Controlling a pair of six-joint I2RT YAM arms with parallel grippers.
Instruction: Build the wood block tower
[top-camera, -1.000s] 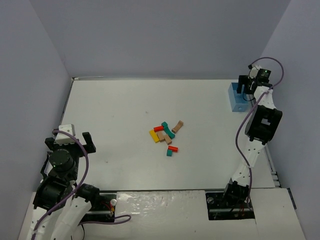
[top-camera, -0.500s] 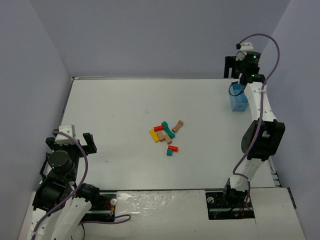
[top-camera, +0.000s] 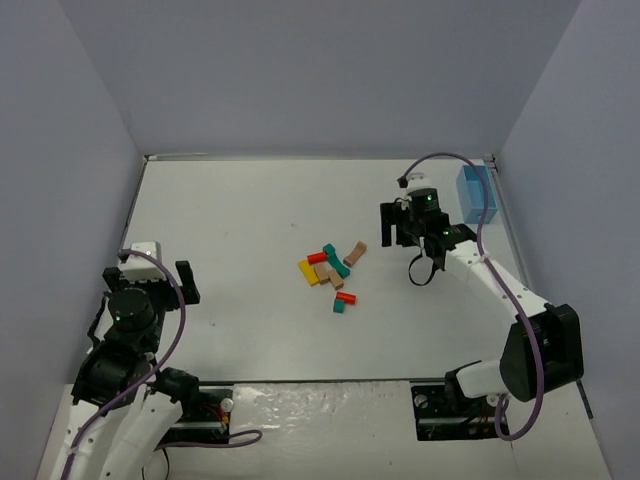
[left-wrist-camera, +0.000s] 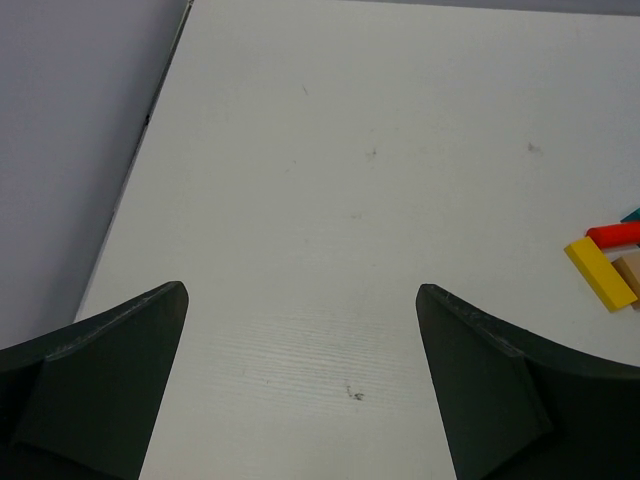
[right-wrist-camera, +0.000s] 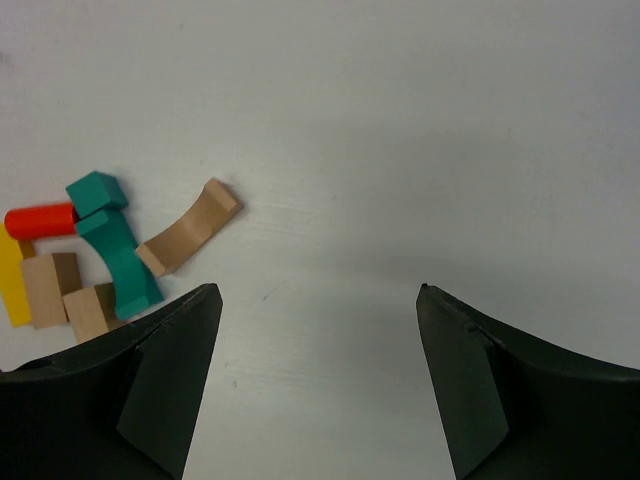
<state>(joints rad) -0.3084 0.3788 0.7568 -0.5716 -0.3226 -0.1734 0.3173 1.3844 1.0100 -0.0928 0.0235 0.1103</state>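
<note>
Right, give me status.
Left gripper open, empty, near left of table. Right gripper open, empty, just right of the wood blocks. Blocks loose, none stacked. Blue bin far right, clear of them.

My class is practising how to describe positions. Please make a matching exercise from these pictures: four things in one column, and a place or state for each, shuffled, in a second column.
Column one
1. yellow block
2. tan curved block
3. blue bin
4. right gripper

Column two
A. at the far right corner of the table
B. open, over bare surface to the right of the blocks
C. at the left end of the block cluster
D. at the far right end of the cluster

Pairs: 1-C, 2-D, 3-A, 4-B
</note>
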